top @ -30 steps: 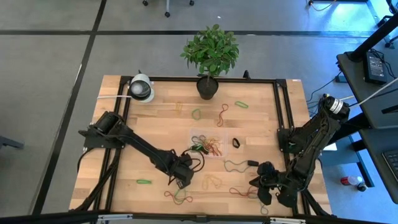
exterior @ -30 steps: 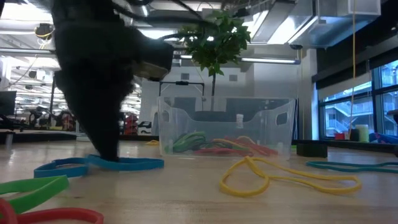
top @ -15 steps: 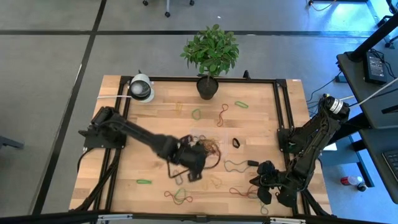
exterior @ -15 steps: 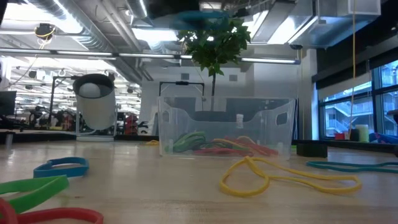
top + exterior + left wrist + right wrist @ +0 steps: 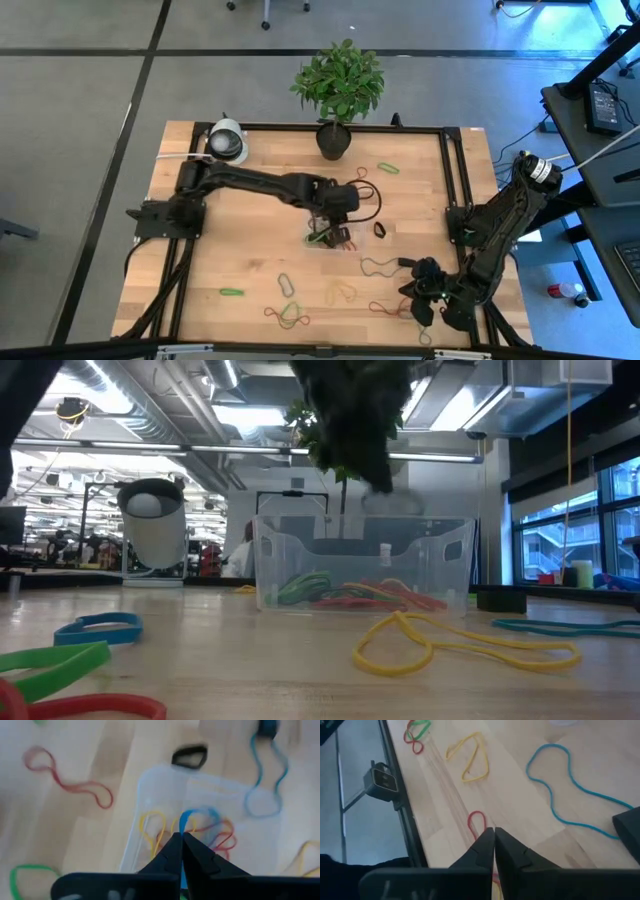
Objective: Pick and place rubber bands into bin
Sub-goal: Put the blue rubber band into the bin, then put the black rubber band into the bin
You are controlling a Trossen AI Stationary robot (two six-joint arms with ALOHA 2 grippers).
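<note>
The left gripper [image 5: 181, 836] hangs directly over the clear bin [image 5: 150, 785], fingers pressed together on a blue rubber band [image 5: 197, 815] dangling into it. The right gripper [image 5: 494, 831], fingers together and empty, waits above a red rubber band [image 5: 476, 819].

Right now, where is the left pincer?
In the high view the left pincer is over the clear bin at mid-table, shut on a blue rubber band, near the black band.
</note>
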